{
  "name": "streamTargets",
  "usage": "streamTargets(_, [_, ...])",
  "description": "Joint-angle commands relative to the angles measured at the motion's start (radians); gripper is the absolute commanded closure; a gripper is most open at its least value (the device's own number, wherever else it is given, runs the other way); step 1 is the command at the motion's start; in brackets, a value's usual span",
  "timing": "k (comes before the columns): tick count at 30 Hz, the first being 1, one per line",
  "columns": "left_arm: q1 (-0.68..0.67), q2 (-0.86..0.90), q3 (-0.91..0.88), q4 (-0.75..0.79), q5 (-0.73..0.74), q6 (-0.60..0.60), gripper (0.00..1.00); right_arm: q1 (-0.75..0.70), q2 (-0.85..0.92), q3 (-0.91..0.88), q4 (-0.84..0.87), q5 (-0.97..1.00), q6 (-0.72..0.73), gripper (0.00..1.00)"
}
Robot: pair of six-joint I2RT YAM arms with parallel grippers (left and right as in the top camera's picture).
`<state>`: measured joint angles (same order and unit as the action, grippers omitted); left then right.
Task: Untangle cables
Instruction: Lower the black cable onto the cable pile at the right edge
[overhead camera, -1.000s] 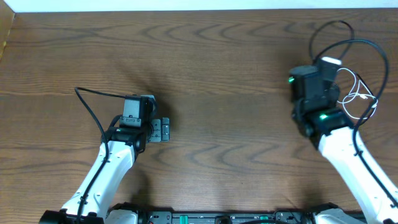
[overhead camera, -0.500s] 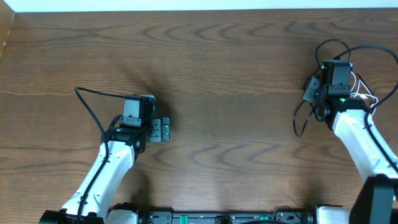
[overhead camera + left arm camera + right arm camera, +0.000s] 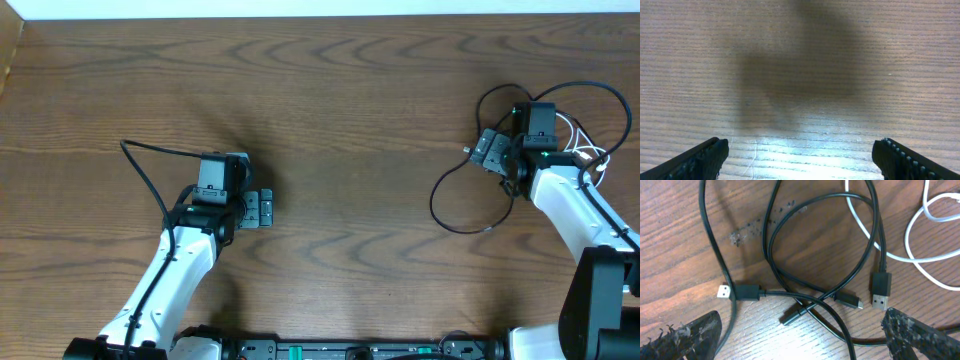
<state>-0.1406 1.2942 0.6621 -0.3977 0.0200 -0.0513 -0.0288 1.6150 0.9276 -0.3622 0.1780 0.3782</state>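
Note:
Several thin black cables (image 3: 776, 255) lie crossed over each other on the wooden table, their plugs (image 3: 880, 291) close together. A white cable (image 3: 910, 250) curls at the upper right of the right wrist view. My right gripper (image 3: 802, 340) hangs open just over the crossing, with black strands running under the gap and neither finger gripping them. From overhead, one black cable loop (image 3: 434, 208) spreads left of the right gripper (image 3: 486, 152), and the white cable (image 3: 580, 152) lies to its right. My left gripper (image 3: 262, 208) stands open far to the left over bare wood (image 3: 800, 100).
A thicker black wire (image 3: 150, 178) loops out from the left arm and back down along it. The table's far edge (image 3: 320, 16) meets a white strip. The right arm's white link (image 3: 575, 205) lies along the table's right side.
My right gripper has come down and opened. The black cable loop it carried now lies spread out to the left on the table. The left arm has not moved.

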Motion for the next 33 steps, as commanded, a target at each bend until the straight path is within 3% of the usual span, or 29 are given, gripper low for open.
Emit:
streamTargets(1, [-0.002,0.0,-0.002,-0.005,-0.005,0.002,0.02,-0.003,0.004,-0.001,-0.015,-0.01,-0.002,0.01])
streamTargets(33, [-0.002,0.0,-0.002,0.013,-0.006,0.002,0.02,-0.002,0.004,-0.001,-0.05,-0.05,-0.002,0.01])
